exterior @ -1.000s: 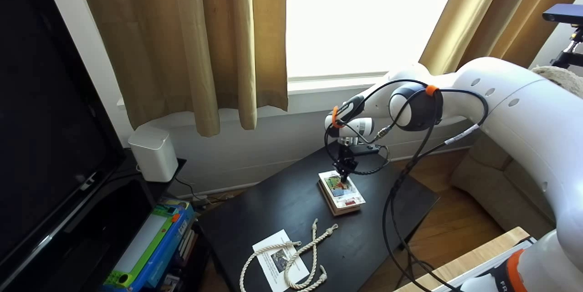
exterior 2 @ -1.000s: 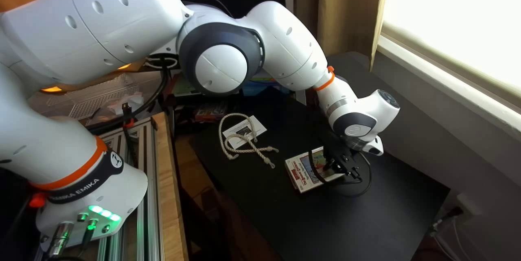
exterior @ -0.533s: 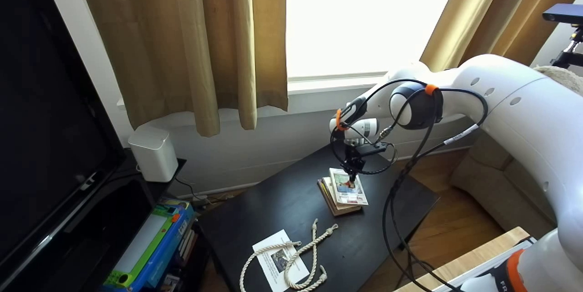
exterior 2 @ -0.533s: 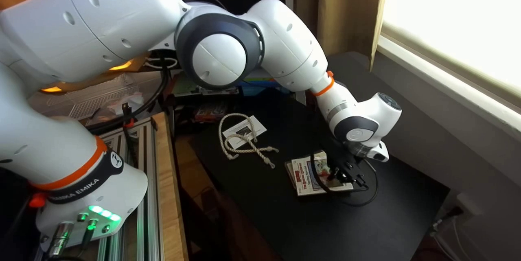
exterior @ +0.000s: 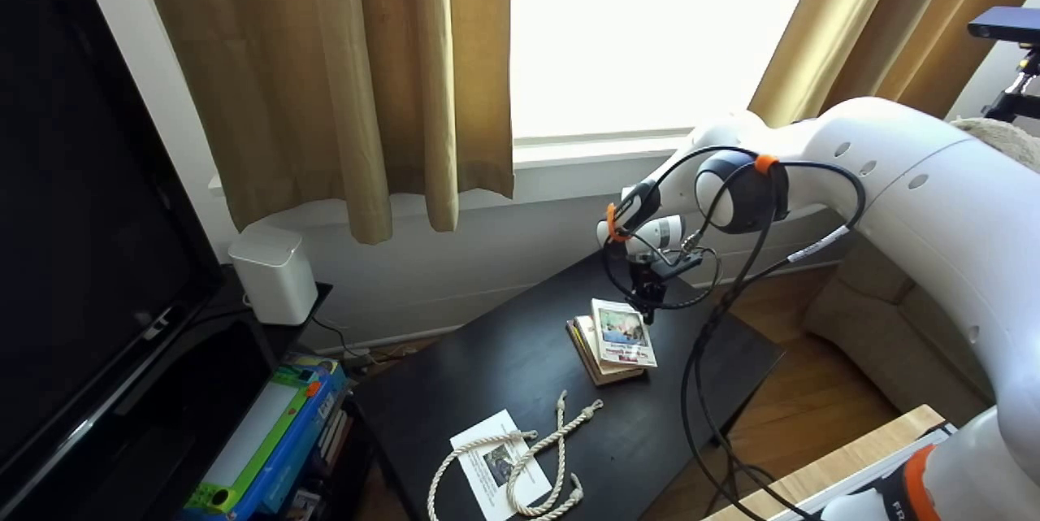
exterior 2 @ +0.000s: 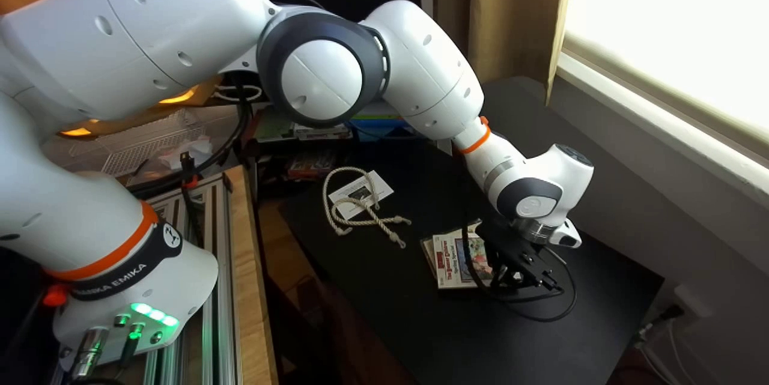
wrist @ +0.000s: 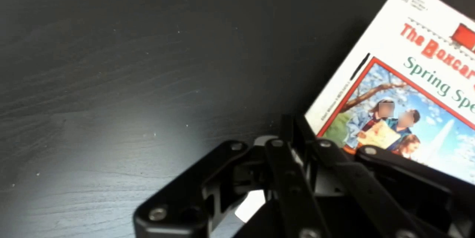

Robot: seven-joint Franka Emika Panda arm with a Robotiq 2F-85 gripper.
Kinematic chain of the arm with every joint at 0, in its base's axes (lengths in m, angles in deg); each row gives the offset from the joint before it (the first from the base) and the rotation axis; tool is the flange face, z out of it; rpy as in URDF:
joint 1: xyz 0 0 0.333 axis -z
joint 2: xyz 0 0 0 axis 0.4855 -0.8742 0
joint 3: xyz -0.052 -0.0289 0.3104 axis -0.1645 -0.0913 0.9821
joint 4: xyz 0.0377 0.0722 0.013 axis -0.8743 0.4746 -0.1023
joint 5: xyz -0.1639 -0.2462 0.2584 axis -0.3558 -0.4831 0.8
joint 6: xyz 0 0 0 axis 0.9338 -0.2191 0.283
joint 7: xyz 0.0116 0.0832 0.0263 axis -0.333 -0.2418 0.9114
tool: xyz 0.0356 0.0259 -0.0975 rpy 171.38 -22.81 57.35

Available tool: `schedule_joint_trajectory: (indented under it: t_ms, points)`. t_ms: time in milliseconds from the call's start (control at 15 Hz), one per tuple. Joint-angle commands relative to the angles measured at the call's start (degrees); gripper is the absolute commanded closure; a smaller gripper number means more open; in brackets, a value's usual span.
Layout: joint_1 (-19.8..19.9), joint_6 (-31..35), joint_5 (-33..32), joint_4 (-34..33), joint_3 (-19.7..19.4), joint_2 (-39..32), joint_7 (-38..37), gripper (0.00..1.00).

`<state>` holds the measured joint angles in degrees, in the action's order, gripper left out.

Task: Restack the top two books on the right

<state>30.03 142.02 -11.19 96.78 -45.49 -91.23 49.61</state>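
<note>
Since the earlier frames, your gripper has gone from above the cover of the top book to just beside its long edge, and the same book, which one second ago lay nearly in line with the stack, now lies turned on it. Compared with half a second ago, the book has kept almost the same place. In the wrist view you see the jaws brought together: the two fingers stand side by side with no clear gap, and nothing is seen held between them. Their tips are over the dark table; whether they touch the edge of the book, you cannot tell. Both books of your task are on the stack. The top book has a white cover with a coloured picture, and in the wrist view you can read the words "The Boxcar" and "Spring" on it. Under it is the pale book, which shows as a strip along one side, sticking out from below the top one. Well apart from the stack, a cream rope lies across a white paper on the same table, as both exterior views show.
</note>
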Motion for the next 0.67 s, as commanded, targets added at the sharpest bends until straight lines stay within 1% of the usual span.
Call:
schedule_joint_trajectory:
  t_ms: [0, 200, 333, 600]
  points:
    - [-0.9, 4.8, -1.5, 2.6, -0.5, 0.8, 2.5, 0.99]
    - [-0.3, 9.6, 0.1, 5.5, 1.7, 3.1, 5.3, 0.99]
    - [1.0, 9.5, 1.7, 7.0, 4.3, 4.4, 7.4, 0.99]
    - [2.6, 7.9, 3.6, 11.4, 7.7, 7.9, 9.5, 0.99]
